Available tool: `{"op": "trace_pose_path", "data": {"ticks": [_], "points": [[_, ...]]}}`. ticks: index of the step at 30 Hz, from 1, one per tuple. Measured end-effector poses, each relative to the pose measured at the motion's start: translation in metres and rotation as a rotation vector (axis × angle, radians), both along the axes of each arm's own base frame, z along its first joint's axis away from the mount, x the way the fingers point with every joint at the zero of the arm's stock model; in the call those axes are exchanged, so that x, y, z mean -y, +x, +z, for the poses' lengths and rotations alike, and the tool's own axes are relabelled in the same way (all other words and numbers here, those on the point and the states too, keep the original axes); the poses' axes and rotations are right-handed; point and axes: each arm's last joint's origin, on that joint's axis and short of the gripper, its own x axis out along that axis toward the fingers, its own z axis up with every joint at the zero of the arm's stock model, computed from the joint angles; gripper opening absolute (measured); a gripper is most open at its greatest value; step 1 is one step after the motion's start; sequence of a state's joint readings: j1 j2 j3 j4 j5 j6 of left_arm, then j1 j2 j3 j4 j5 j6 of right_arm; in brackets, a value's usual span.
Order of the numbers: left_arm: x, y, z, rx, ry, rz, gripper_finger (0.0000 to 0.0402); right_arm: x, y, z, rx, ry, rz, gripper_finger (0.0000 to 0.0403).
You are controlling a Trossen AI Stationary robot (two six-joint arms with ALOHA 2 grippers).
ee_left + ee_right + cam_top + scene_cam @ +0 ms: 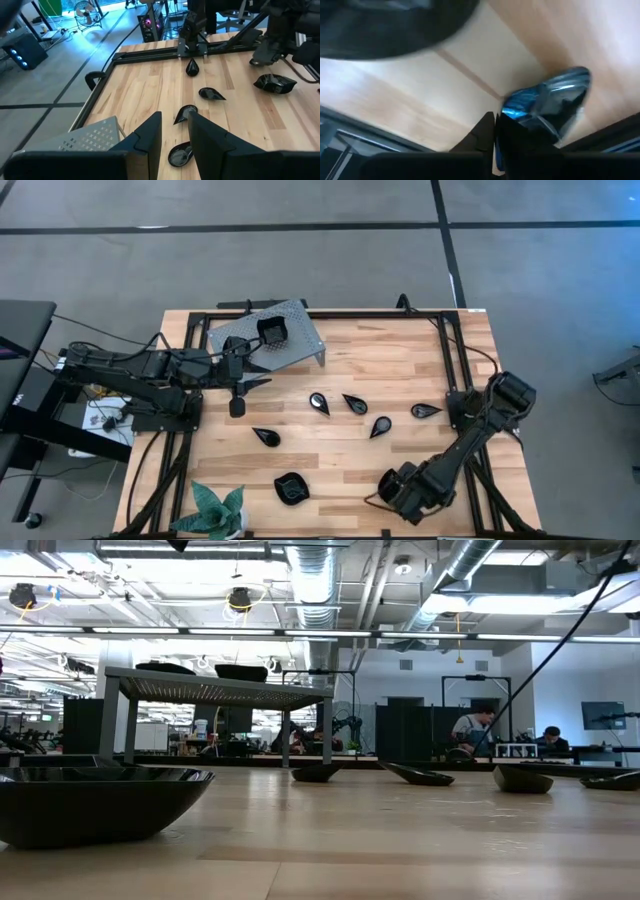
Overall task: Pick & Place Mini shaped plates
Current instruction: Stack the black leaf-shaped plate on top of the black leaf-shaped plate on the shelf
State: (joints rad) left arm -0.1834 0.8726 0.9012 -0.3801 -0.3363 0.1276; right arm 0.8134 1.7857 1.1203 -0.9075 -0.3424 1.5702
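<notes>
Across mid-table, teardrop plates [354, 403], tips pointing different ways

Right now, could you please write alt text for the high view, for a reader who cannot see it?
Seen from above, six small black plates lie scattered on a wooden table, with a square black bowl on a grey perforated stand. The left gripper hangs beside the stand; the right gripper is low at the near edge.

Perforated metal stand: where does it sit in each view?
High: stand at the table's far edge, left of centre.
Low: stand left of centre, on its legs.
Left wrist: stand at bottom left.
Right wrist: not in it.
Shared landmark: wooden table.
</notes>
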Motion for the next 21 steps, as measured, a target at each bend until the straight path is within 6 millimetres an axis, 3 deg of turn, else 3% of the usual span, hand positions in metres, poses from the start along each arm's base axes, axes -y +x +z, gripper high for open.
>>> {"op": "trace_pose_path", "data": {"ticks": [6, 13, 15, 21], "points": [[0.001, 0.000, 0.000, -0.007, 0.019, -0.045, 0.0097, 0.023, 0.025, 0.044, 0.297, -0.048, 0.169, 0.0007], [0.017, 0.010, -0.009, -0.065, -0.028, -0.550, 0.0097, 0.053, 0.070, 0.090, 0.824, -0.193, 0.619, 0.0003], [0.022, 0.020, -0.016, -0.098, -0.056, -0.647, 0.0097, 0.062, 0.083, 0.098, 0.935, -0.237, 0.735, 0.0005], [0.033, 0.075, -0.056, -0.192, -0.090, -0.642, 0.0097, 0.087, 0.120, 0.097, 1.105, -0.257, 0.988, 0.0002]]}}
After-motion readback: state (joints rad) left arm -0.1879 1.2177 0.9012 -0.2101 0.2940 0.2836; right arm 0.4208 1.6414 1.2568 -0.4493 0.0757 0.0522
